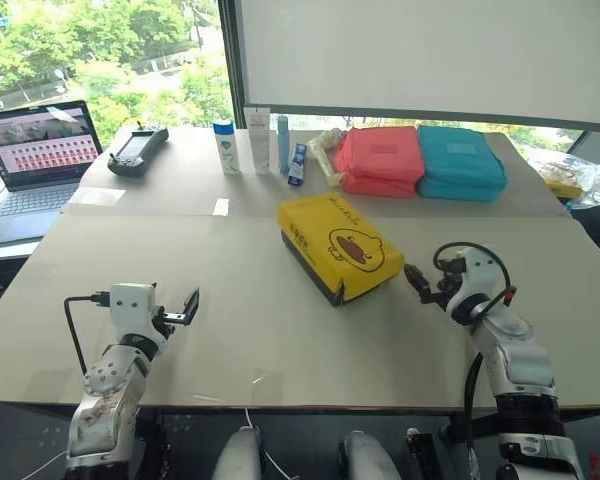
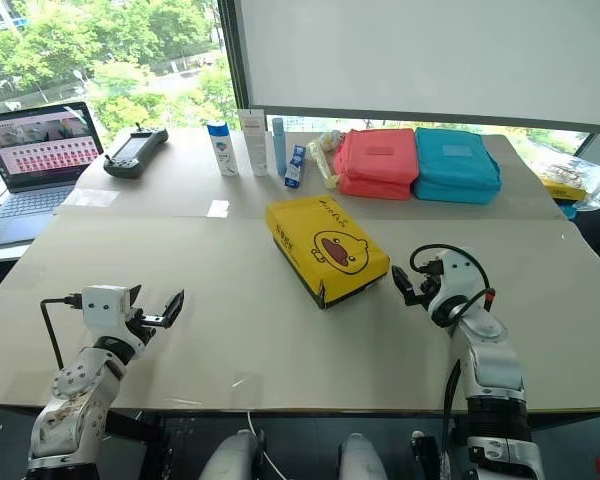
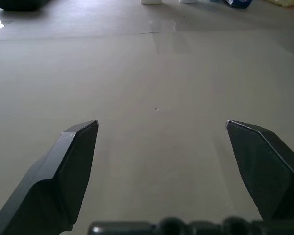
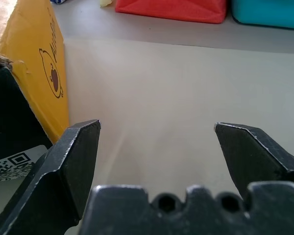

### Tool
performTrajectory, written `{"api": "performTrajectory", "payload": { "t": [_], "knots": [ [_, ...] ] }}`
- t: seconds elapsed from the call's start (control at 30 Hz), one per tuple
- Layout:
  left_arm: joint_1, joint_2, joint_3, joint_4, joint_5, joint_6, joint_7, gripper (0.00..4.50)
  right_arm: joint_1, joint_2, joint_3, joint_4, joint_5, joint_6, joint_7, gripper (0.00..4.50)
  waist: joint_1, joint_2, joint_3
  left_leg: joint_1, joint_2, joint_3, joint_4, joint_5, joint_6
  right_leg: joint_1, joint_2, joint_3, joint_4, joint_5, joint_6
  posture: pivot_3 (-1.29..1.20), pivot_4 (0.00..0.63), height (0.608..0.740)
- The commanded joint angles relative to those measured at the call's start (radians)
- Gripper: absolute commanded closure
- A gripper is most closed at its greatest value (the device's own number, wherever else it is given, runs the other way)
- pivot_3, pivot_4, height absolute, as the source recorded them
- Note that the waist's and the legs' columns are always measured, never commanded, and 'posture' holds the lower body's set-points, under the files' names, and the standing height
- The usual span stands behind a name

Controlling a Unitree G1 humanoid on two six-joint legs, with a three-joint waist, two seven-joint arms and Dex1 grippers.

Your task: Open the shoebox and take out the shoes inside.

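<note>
- Left gripper (image 3: 161,125): fingers spread wide, holding nothing, over bare table (image 1: 270,330).
- Right gripper (image 4: 157,126): fingers spread wide, empty.
- Shoebox (image 1: 340,245): lid on, just beside the right gripper on its inner side, well apart from the left.

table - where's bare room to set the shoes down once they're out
Bare table lies between the open left gripper and the shoebox, and along the near edge. The far side is crowded: pink pouch, teal pouch, bottles.
</note>
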Motion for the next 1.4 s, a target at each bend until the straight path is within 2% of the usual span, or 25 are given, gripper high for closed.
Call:
{"api": "performTrajectory", "payload": {
  "t": [0.03, 0.13, 0.17, 0.27, 0.3, 0.37, 0.4, 0.43, 0.57, 0.6, 0.7, 0.8, 0.93, 1.13, 1.4],
  "knots": [
    [-0.029, 0.023, 0.044, 0.007, -0.018, -0.048, -0.023, 0.0, -0.016, -0.016, -0.044, -0.055, 0.027, -0.003, -0.008, 0.06, 0.0, 0.0, 0.0, 0.0, 0.0, 0.0, 0.0, 0.0, 0.0, 0.0, 0.0, 0.0, 0.0, 0.0, 0.0, 0.0, 0.15, 0.715],
    [-0.106, 0.079, 0.096, 0.064, -0.063, -0.065, -0.076, 0.0, -0.033, -0.052, -0.079, -0.131, 0.066, 0.059, 0.001, 0.06, 0.002, 0.0, 0.001, 0.0, 0.0, 0.0, 0.0, 0.0, 0.0, -0.001, 0.0, 0.0, 0.001, 0.0, 0.0, 0.0, 0.15, 0.715],
    [-0.132, 0.089, 0.096, 0.079, -0.067, -0.071, -0.088, 0.26, -0.037, -0.066, -0.081, -0.145, 0.067, 0.079, 0.002, 0.29, 0.003, 0.0, 0.002, 0.0, 0.0, 0.0, 0.0, 0.0, 0.0, -0.001, 0.0, 0.0, 0.002, 0.0, 0.0, 0.0, 0.15, 0.715],
    [-0.225, 0.126, 0.08, 0.158, -0.065, -0.099, -0.147, 1.19, -0.024, -0.148, -0.088, -0.198, 0.094, 0.176, 0.053, 1.24, 0.008, 0.0, 0.002, 0.0, 0.0, 0.0, 0.001, 0.0, 0.0, 0.0, 0.0, 0.0, 0.001, 0.0, 0.0, 0.0, 0.15, 0.715],
    [-0.259, 0.135, 0.072, 0.192, -0.061, -0.11, -0.165, 1.36, -0.011, -0.183, -0.091, -0.216, 0.102, 0.205, 0.076, 1.39, 0.012, 0.0, 0.002, 0.0, 0.0, 0.0, 0.001, 0.0, 0.0, 0.0, -0.001, 0.0, 0.001, 0.0, 0.0, 0.0, 0.15, 0.715],
    [-0.331, 0.153, 0.051, 0.275, -0.05, -0.132, -0.209, 2.19, 0.021, -0.243, -0.095, -0.272, 0.143, 0.27, 0.136, 2.25, 0.019, 0.0, 0.002, 0.0, 0.0, 0.0, 0.002, 0.0, 0.0, 0.001, -0.001, 0.0, 0.0, 0.0, 0.0, 0.0, 0.15, 0.715],
    [-0.367, 0.161, 0.038, 0.317, -0.041, -0.148, -0.229, 2.43, 0.039, -0.271, -0.089, -0.304, 0.164, 0.303, 0.167, 2.46, 0.023, 0.0, 0.002, 0.0, -0.001, 0.0, 0.001, 0.0, 0.0, 0.001, -0.001, 0.0, 0.0, 0.0, 0.0, 0.0, 0.15, 0.715],
    [-0.407, 0.165, 0.024, 0.364, -0.034, -0.164, -0.251, 2.89, 0.061, -0.302, -0.077, -0.341, 0.18, 0.334, 0.199, 2.88, 0.024, 0.0, 0.002, 0.0, 0.0, 0.0, 0.001, 0.0, 0.0, 0.001, 0.0, 0.0, 0.0, 0.0, 0.0, 0.0, 0.15, 0.715],
    [-0.555, 0.173, -0.04, 0.55, 0.014, -0.244, -0.332, 4.3, 0.131, -0.383, -0.059, -0.457, 0.246, 0.447, 0.275, 4.24, 0.026, -0.002, 0.003, -0.001, 0.0, 0.0, 0.001, 0.003, 0.005, 0.001, 0.0, 0.0, 0.0, -0.001, 0.0, 0.0, 0.15, 0.715],
    [-0.603, 0.173, -0.061, 0.616, 0.034, -0.278, -0.352, 4.5, 0.147, -0.396, -0.056, -0.489, 0.264, 0.473, 0.288, 4.46, 0.025, -0.002, 0.003, -0.001, -0.001, 0.0, 0.001, 0.004, 0.007, 0.001, 0.0, 0.0, -0.001, -0.001, 0.001, 0.0, 0.15, 0.715],
    [-0.734, 0.167, -0.124, 0.816, 0.109, -0.377, -0.383, 4.5, 0.156, -0.394, -0.042, -0.544, 0.301, 0.529, 0.289, 4.46, 0.021, -0.005, 0.005, -0.001, -0.001, 0.0, 0.001, 0.004, 0.007, 0.001, 0.0, 0.0, -0.002, -0.001, 0.001, 0.0, 0.15, 0.715],
    [-0.885, 0.142, -0.217, 1.041, 0.225, -0.487, -0.375, 4.5, 0.12, -0.33, 0.004, -0.561, 0.318, 0.552, 0.25, 4.46, 0.024, -0.01, 0.008, -0.001, -0.001, 0.0, 0.001, 0.004, 0.007, 0.0, 0.0, 0.0, -0.001, -0.001, 0.002, 0.0, 0.15, 0.715],
    [-0.984, 0.09, -0.246, 1.171, 0.263, -0.564, -0.359, 4.5, 0.053, -0.267, 0.088, -0.472, 0.247, 0.513, 0.205, 4.46, 0.023, -0.013, 0.01, -0.003, -0.001, 0.0, 0.003, 0.004, 0.007, 0.0, 0.0, 0.0, -0.002, 0.0, 0.003, 0.0, 0.15, 0.715],
    [-0.979, 0.065, -0.226, 1.137, 0.238, -0.581, -0.374, 4.5, -0.057, -0.206, 0.146, -0.249, 0.139, 0.367, 0.193, 4.46, 0.02, -0.014, 0.011, -0.004, -0.001, 0.0, 0.001, 0.005, 0.008, -0.001, 0.0, 0.0, -0.001, 0.004, 0.008, 0.0, 0.15, 0.715],
    [-0.845, 0.119, -0.179, 0.901, 0.186, -0.472, -0.374, 4.5, -0.284, -0.165, 0.158, 0.144, 0.002, 0.103, 0.199, 4.46, 0.011, -0.013, 0.012, -0.004, -0.001, 0.0, 0.001, 0.005, 0.008, -0.001, 0.0, 0.0, 0.0, 0.004, 0.007, 0.0, 0.15, 0.715]
  ]
}}
